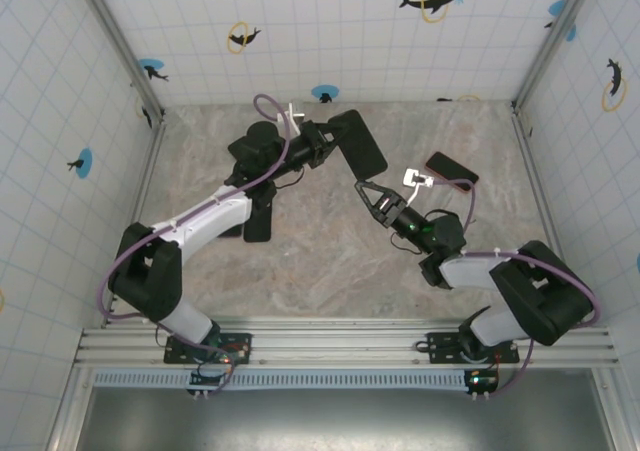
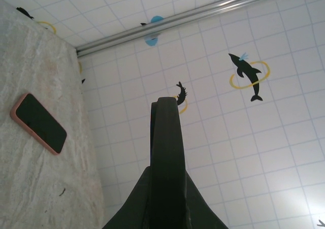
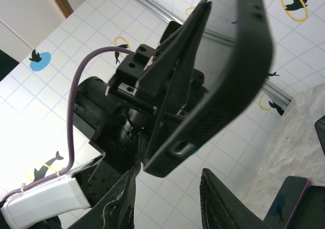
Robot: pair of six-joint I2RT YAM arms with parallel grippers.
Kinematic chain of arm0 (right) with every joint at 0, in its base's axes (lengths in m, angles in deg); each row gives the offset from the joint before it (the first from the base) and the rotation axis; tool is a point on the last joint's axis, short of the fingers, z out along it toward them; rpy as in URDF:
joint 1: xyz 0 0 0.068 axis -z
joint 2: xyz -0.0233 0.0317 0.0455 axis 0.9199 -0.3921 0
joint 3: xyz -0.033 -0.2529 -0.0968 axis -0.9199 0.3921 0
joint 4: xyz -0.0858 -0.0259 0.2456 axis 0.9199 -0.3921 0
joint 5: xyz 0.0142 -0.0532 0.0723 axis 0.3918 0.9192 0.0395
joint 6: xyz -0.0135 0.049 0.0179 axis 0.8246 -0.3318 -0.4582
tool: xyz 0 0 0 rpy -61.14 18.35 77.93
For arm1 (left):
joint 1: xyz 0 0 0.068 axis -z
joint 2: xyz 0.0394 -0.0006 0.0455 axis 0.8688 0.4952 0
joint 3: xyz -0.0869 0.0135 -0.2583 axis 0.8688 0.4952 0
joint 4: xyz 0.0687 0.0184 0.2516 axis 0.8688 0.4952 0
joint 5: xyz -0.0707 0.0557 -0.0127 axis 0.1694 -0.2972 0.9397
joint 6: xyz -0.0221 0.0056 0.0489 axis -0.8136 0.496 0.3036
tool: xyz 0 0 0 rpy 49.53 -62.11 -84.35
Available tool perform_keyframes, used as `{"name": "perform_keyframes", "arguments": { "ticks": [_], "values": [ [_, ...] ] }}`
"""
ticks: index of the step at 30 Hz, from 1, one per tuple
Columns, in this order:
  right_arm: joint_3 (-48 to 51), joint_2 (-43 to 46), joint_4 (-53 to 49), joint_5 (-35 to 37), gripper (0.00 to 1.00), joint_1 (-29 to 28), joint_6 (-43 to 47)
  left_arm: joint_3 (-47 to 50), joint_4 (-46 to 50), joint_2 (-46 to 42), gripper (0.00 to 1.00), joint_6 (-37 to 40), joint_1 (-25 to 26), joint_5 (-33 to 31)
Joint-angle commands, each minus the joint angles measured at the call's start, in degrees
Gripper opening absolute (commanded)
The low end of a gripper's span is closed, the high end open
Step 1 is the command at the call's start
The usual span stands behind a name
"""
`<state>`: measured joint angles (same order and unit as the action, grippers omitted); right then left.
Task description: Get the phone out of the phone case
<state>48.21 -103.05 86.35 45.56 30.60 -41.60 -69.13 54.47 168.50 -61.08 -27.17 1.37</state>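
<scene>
- Status check: the black phone case (image 1: 360, 143) is up in the air over the back of the table (image 1: 300, 261). The left gripper (image 1: 330, 143) has it clamped tight at one end. In the left wrist view we see it edge-on.
- We reckon the phone is sitting inside it, but the face is too dark for us to tell where phone ends and case begins.
- The right gripper (image 1: 370, 199) sits just beside the free end, a bit lower, spread apart with nothing in it. In its own camera the case looms right above its fingers (image 3: 223, 203).
- How we'd play this step: bring the right fingers onto the lip at the free corner, not around the whole slab. That way the rim peels back instead of everything getting squeezed together.
- The left grip needs to be on the case edge only. If it pinches phone and case together, nothing slides out.
- Go slow, one corner, then the next. A sudden pop-out from up there means a drop onto the table.
- The pink-cased phone (image 1: 451, 169) lies flat near the right arm, so we'd steer clear of it.
</scene>
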Motion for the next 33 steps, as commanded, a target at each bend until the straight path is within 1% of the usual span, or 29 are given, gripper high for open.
{"name": "perform_keyframes", "arguments": {
  "ticks": [1, 8, 16, 20, 25, 30, 33],
  "values": [
    [1.4, 1.3, 11.1, 1.2, 0.37, -0.1, 0.2, -0.7, -4.0, 0.4, 0.00, -0.2, -0.3, 0.7],
    [-0.6, 0.3, 9.9, 1.8, 0.36, 1.0, -2.0, 1.3, -5.2, -0.1, 0.00, -1.3, 0.5, 1.0],
    [-2.1, -0.8, 8.6, 0.9, 0.31, 0.9, -2.3, 1.1, -5.6, 0.0, 0.00, -1.7, 0.8, 1.2],
    [-2.0, -1.3, 7.3, 0.2, 0.27, 0.7, -0.9, 0.9, -6.3, 0.0, 0.00, -2.7, 0.8, 1.3],
    [-1.6, -1.3, 3.0, 0.8, 0.22, 1.1, 0.9, 0.5, -6.2, -0.6, 0.00, -3.2, 1.2, 1.3],
    [-1.5, -1.4, -0.7, 0.1, 0.15, 1.4, 4.5, 0.4, -5.6, -1.2, 0.00, -4.0, 1.3, 1.7],
    [-1.2, -1.3, -2.0, -0.2, 0.14, 1.9, 6.4, 0.9, -5.8, -1.7, 0.00, -5.1, 1.6, 1.8]
  ]
}}
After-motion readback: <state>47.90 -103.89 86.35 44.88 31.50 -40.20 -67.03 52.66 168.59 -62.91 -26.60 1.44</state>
